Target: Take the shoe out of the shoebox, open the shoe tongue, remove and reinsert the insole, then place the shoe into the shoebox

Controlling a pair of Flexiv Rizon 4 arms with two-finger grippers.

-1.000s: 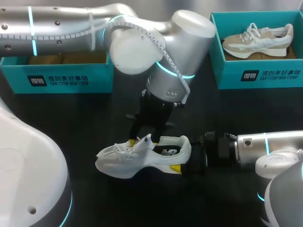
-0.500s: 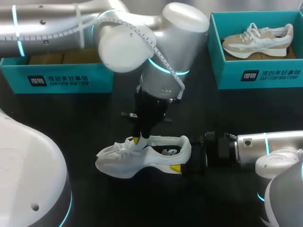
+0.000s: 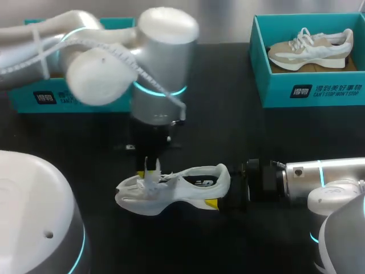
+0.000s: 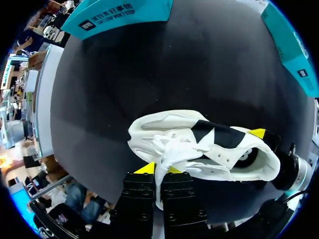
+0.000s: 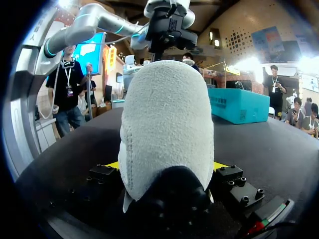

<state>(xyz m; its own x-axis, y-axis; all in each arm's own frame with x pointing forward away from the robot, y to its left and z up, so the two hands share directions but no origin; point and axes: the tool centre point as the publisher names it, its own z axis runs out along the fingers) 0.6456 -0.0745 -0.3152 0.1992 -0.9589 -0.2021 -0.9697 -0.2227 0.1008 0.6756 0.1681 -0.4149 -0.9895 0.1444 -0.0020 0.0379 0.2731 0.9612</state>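
White sneaker (image 3: 191, 189) stands on its sole on the black table (image 3: 222, 131), held at the heel by the right gripper and at the tongue by the left. Its toe points away from the right gripper (image 5: 165, 165) and its heel (image 5: 167, 99) sits between that gripper's fingers. The yellow tips show on either side of the heel's padded back and press against it, so the fingers stand wide apart but clamp it from two sides. The right arm lies low and level along the table behind the heel.

The left gripper (image 4: 159, 170) hangs straight down over the lacing area, above the front half of the sneaker. Its fingers are almost together, pinching a white strip that rises from the throat of the shoe. This looks like the tongue (image 4: 167, 155), with lace bunched beside it. The strip stands upright between the yellow tips. Beyond those tips the shoe's opening gapes towards the heel, showing a dark lining.

A teal shoebox (image 3: 311, 91) sits well beyond the right gripper, open, with a beige sneaker (image 3: 311, 48) lying in it. A second teal shoebox (image 3: 23, 103) sits behind the left arm, well apart from the left gripper and partly hidden by the arm's joints.
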